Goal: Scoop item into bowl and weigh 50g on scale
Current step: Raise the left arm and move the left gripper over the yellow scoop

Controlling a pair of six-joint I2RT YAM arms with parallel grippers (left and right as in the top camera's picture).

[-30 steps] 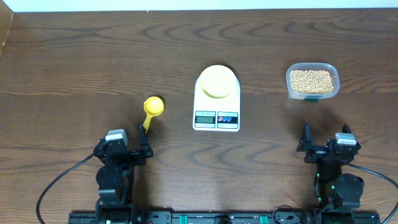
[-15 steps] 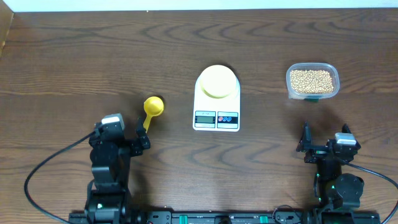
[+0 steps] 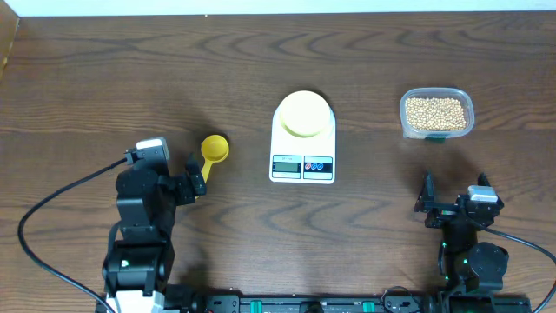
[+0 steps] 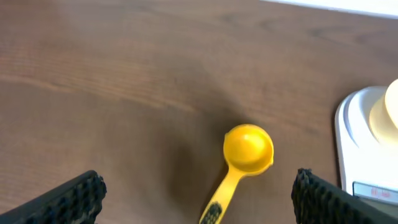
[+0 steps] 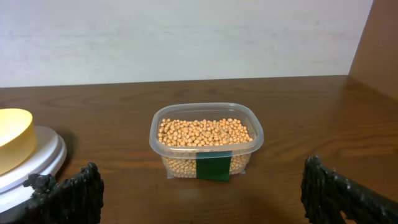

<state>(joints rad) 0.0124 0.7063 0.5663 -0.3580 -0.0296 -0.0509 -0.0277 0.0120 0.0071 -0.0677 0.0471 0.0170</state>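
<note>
Dark wood bench (image 3: 104, 78), grain running left to right; white scale (image 3: 302, 161) sits mid-bench with its display and two buttons on the near edge; the reading is too small to make out.

Pale yellow-green bowl (image 3: 304, 114) sits on the scale's platform, toward the far end; its inside looks bare from overhead.

Beans (image 3: 435, 112) fill a clear tub (image 3: 405, 130) to the right of the scale and well apart from it; a green label (image 5: 212, 168) is on the tub's near wall.

Yellow scoop (image 3: 213, 149) lies flat on the bench left of the scale; the cup is at the far end and the handle runs back toward the left arm (image 3: 143, 209).

Left jaws are spread wide and hold nothing. In the wrist view the scoop handle leaves the bottom edge between the two fingers, clear of both.

Right jaws are also spread wide and empty; they are raised at the near edge of the bench, pointed at the tub and well apart from it. In the right wrist view the tub sits between the fingers, with the bowl and scale at the left edge.
</note>
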